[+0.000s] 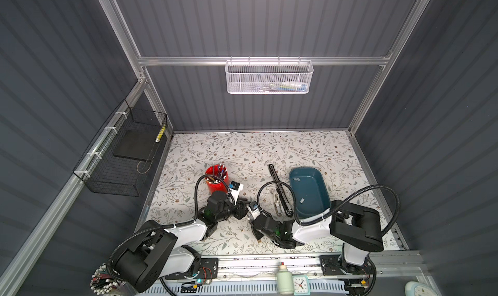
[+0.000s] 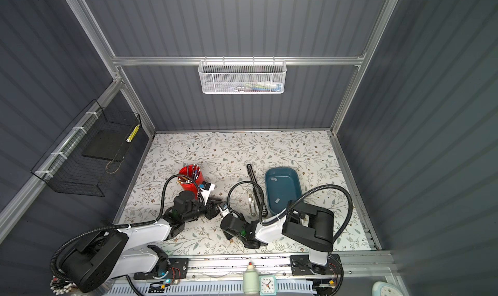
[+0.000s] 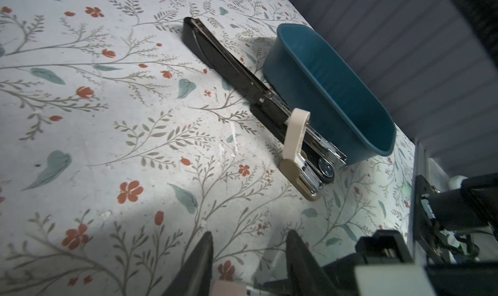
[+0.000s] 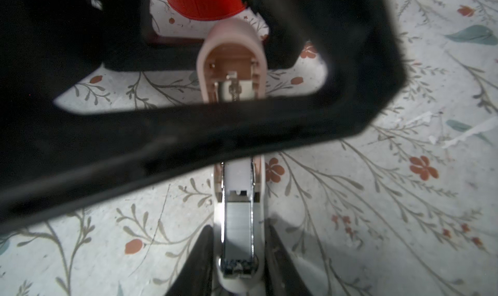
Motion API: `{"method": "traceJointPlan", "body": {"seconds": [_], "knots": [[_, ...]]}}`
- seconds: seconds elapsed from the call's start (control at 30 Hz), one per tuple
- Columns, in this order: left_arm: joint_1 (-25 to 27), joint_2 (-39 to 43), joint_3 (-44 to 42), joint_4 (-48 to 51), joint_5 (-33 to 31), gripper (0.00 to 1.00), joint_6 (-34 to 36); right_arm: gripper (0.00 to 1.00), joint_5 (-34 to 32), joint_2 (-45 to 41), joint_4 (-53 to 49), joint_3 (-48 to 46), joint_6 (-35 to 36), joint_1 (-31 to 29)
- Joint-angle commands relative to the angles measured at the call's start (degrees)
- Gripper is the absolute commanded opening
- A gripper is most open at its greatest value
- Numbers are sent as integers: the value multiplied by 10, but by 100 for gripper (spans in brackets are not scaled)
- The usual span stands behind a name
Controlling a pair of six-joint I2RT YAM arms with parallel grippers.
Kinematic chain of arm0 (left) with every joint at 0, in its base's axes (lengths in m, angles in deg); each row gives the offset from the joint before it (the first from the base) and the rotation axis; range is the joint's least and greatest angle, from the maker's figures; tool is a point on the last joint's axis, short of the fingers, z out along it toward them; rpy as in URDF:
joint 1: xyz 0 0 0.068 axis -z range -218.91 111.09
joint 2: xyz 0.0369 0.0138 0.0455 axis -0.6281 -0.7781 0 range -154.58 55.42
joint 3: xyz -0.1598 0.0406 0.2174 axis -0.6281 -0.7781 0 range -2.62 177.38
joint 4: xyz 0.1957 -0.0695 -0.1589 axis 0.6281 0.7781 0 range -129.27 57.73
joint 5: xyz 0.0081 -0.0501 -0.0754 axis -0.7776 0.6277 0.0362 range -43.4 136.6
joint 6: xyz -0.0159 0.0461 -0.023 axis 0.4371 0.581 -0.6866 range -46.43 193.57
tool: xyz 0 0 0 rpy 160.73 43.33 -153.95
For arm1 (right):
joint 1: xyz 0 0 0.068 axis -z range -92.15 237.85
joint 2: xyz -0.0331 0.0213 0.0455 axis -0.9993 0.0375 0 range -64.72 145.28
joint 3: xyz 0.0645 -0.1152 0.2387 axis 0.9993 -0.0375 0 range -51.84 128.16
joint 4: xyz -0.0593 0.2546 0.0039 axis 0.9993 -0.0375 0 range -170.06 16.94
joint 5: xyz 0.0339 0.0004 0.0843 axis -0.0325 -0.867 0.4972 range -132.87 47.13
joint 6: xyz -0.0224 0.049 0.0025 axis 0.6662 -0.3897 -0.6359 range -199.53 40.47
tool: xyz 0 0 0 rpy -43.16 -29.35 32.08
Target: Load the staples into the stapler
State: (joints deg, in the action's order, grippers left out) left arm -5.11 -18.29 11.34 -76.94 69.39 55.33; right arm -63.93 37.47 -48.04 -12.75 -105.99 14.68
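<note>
My right gripper (image 4: 239,227) is shut on the base of a pale pink stapler (image 4: 237,178) that lies open on the floral table. A grey strip of staples (image 4: 237,222) sits in its metal channel, and its lid (image 4: 231,38) stands up at the far end. My left gripper (image 3: 250,232) reaches across this stapler as a blurred black frame. Its fingers stand apart and a pink part shows low between them. Whether they grip it I cannot tell. In both top views the two grippers (image 1: 241,210) (image 2: 215,210) meet mid-table. Loose staples (image 1: 297,179) lie in the teal tray (image 1: 307,168).
A long black stapler (image 3: 229,62) lies open beside the teal tray (image 3: 296,73), with a small beige stapler (image 3: 296,135) against it. A red cup (image 1: 217,178) of pens stands behind the left arm. Wire baskets hang on the left and back walls.
</note>
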Motion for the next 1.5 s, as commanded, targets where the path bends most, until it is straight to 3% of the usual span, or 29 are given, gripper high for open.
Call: {"method": "traceJointPlan", "body": {"seconds": [0.0, 0.17, 0.43, 0.63, 1.0, 1.27, 1.47], "knots": [[2, -14, -6, -26, 72, 43, 26, 19, -4, 12, -37, -4, -23, 8], [5, -50, -9, -78, 122, 47, 20, 19, -18, 8, -37, -3, -34, 15], [34, -40, -24, -93, 121, 62, 37, 19, -38, 2, -48, 2, -37, 28], [81, -23, -10, -42, 86, 49, 67, 19, -43, -13, -47, -7, -41, 38], [87, -7, -9, -20, 54, 30, 71, 19, -23, -30, 31, -58, -22, 44], [93, -41, 1, -41, 74, 26, 77, 19, -19, -27, 51, -62, -12, 45], [93, -23, -2, -13, -8, 33, 70, 29, -29, -42, 51, -71, -7, 45]]}}
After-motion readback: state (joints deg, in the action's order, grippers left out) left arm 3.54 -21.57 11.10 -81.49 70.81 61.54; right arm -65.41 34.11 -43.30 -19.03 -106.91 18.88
